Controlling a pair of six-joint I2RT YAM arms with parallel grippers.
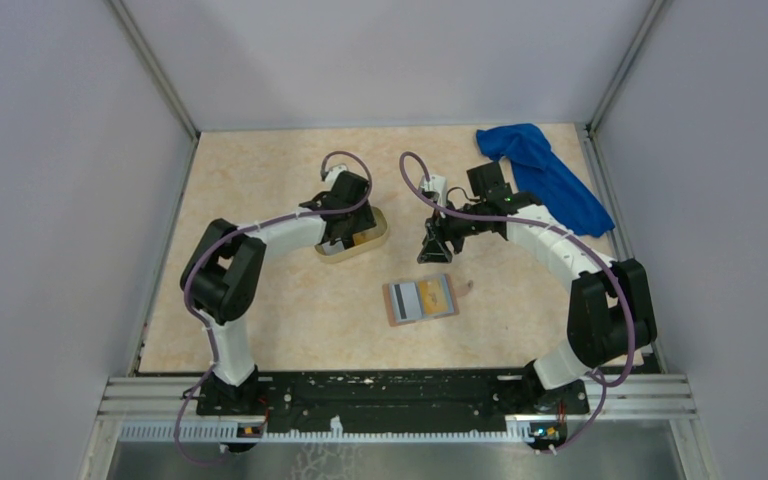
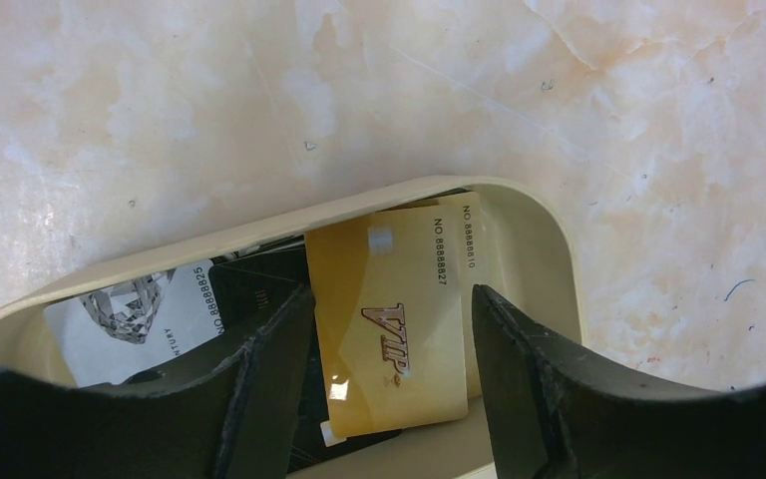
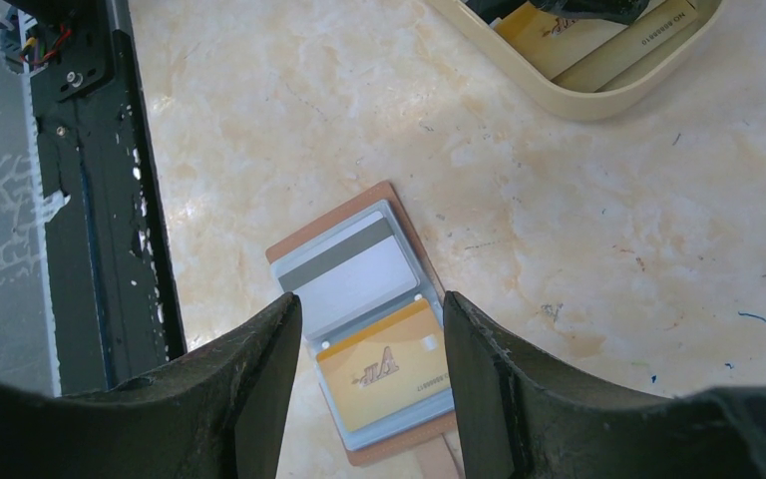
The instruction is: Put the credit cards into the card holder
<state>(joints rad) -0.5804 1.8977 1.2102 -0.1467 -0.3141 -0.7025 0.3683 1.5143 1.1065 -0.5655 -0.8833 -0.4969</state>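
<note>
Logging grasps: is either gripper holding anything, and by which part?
Nothing is held. The left gripper stands open astride the gold card lying in the tray; the right gripper hangs open above the card holder.

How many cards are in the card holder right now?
2: a white card with a grey stripe in one half of the open card holder, a gold card in the other. Any tucked underneath would be hidden.

tray wall hems stacked cards, bare table around card holder
</note>
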